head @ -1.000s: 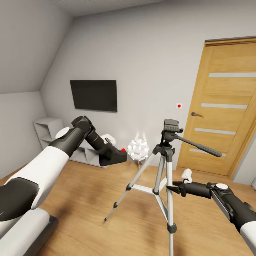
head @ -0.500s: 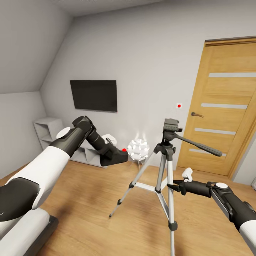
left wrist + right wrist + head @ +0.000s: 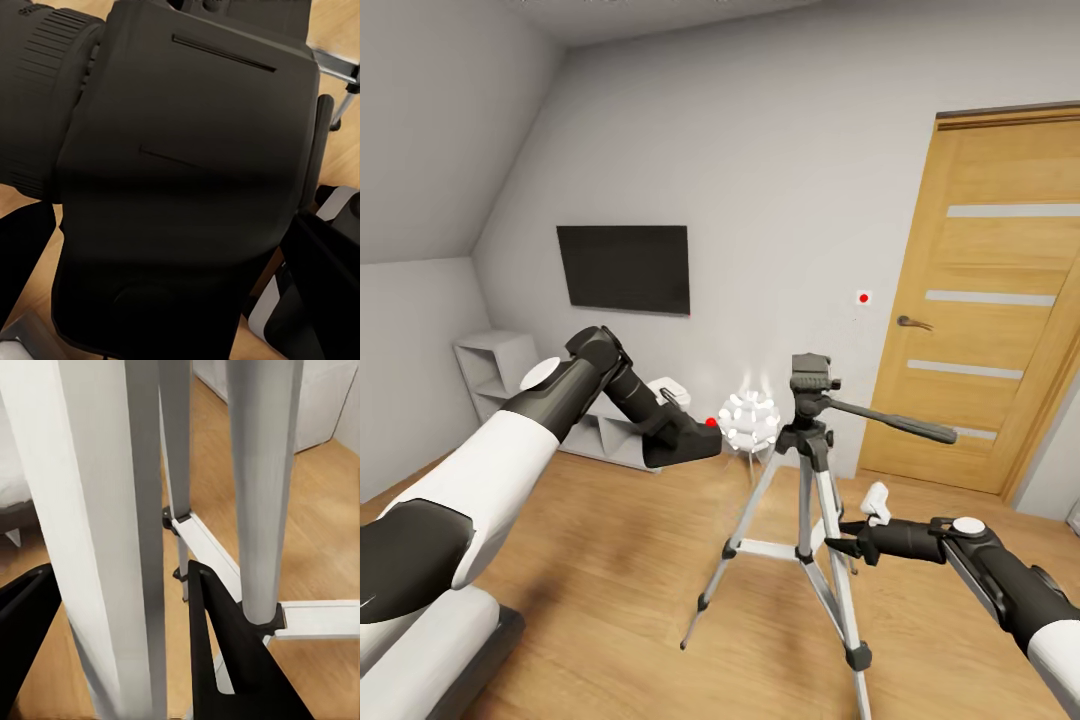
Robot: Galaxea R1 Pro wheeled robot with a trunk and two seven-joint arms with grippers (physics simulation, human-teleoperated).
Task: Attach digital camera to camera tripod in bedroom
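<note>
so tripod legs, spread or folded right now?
Spread. The camera tripod stands with its three silver legs splayed on the wood floor, cross braces extended, right gripper around one leg.

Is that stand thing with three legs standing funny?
Yes. The camera tripod leans instead of standing straight: its black head tips toward the left arm, and the right gripper is closed around one silver leg. The digital camera sits in the left gripper, not yet mounted.

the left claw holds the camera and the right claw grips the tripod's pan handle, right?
Not quite. The left claw does hold the camera, but the right claw grips a leg of the tripod, not its pan handle; the head and right wrist views show it.
</note>
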